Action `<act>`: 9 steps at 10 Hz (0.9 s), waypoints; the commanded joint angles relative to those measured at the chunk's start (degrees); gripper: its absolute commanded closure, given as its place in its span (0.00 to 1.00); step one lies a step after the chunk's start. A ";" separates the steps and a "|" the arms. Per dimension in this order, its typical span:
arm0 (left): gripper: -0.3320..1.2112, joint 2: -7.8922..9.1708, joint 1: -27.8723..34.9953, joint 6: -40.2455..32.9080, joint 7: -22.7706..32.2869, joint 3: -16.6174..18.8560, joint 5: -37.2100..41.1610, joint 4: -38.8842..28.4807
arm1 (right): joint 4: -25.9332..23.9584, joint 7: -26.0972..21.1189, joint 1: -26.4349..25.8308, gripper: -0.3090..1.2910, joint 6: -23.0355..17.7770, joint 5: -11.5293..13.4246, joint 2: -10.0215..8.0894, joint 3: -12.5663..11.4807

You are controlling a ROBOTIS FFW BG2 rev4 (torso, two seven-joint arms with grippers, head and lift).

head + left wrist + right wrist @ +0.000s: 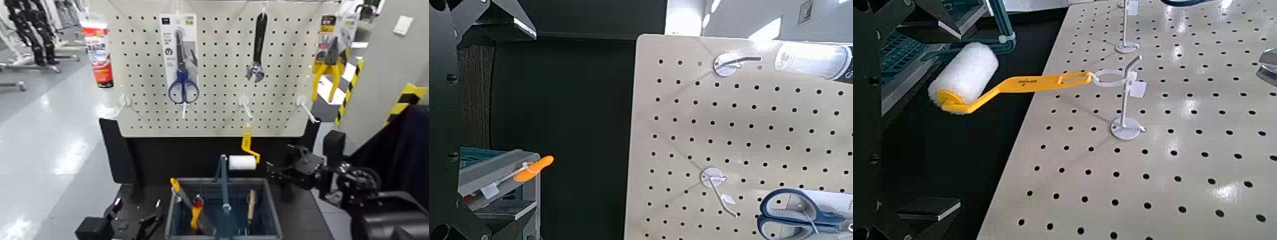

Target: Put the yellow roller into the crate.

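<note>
Yellow roller with white fluffy sleeve [242, 162] hangs from a white metal hook [247, 108]; beside it, the black right gripper [281, 167] has its jaws released. If they push the sleeve sideways, roller may slip and fall outside the grey-blue plastic crate [278, 217].

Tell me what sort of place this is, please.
Probably a robotics lab or test area: a pegboard hung with hand tools, black robot arms reaching in, and more machine-like figures standing on the shiny floor behind.
</note>
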 commanded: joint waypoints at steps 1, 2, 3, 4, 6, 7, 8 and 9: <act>0.29 -0.07 -0.12 -0.06 -0.09 0.00 0.03 0.24 | 5.40 0.71 -4.21 0.28 -2.32 -1.57 -0.11 3.56; 0.29 -0.07 -0.38 -0.24 -0.18 -0.08 0.03 0.51 | 7.51 0.88 -5.88 0.28 -3.29 -2.54 -0.29 4.97; 0.29 -0.16 -0.47 -0.32 -0.26 -0.08 0.03 0.60 | 9.36 1.23 -7.46 0.28 -3.99 -3.16 -0.46 6.28; 0.29 -0.16 -0.56 -0.32 -0.35 -0.17 0.03 0.77 | 11.12 1.32 -8.87 0.28 -4.52 -3.77 -0.64 7.51; 0.29 -0.25 -0.65 -0.41 -0.44 -0.08 0.03 0.86 | 16.74 3.26 -12.47 0.28 -6.37 -5.62 -0.81 10.24; 0.29 -0.16 -0.74 -0.50 -0.53 -0.17 0.03 0.86 | 19.64 4.05 -13.97 0.28 -7.69 -6.41 -0.46 11.38; 0.29 -0.16 -0.74 -0.50 -0.62 -0.17 0.03 0.86 | 21.05 4.05 -15.02 0.28 -8.56 -6.76 -0.11 12.26; 0.29 -0.25 -0.74 -0.50 -0.62 -0.17 0.03 0.86 | 22.37 4.22 -15.99 0.28 -9.27 -6.85 0.15 12.96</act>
